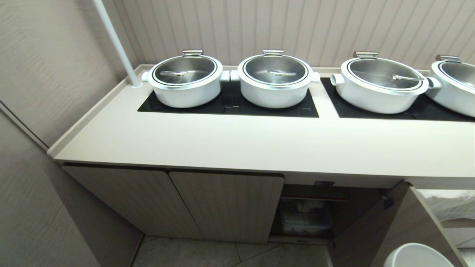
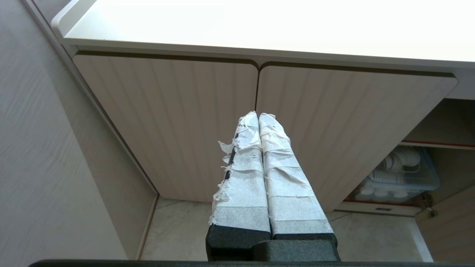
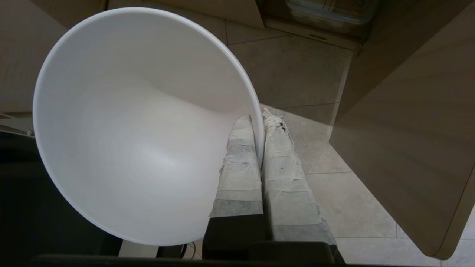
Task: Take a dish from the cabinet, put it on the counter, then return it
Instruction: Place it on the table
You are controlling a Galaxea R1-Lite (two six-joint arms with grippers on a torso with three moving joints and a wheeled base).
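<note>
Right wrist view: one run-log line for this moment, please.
right tool: shut on glossy white round bowl rim | left tool: shut, empty | beige counter: no bowl

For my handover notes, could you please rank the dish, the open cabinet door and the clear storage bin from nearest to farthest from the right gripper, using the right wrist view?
1. Dish: pinched at its rim in the right gripper.
2. Open cabinet door: alongside.
3. Clear storage bin: inside the cabinet, beyond.
</note>
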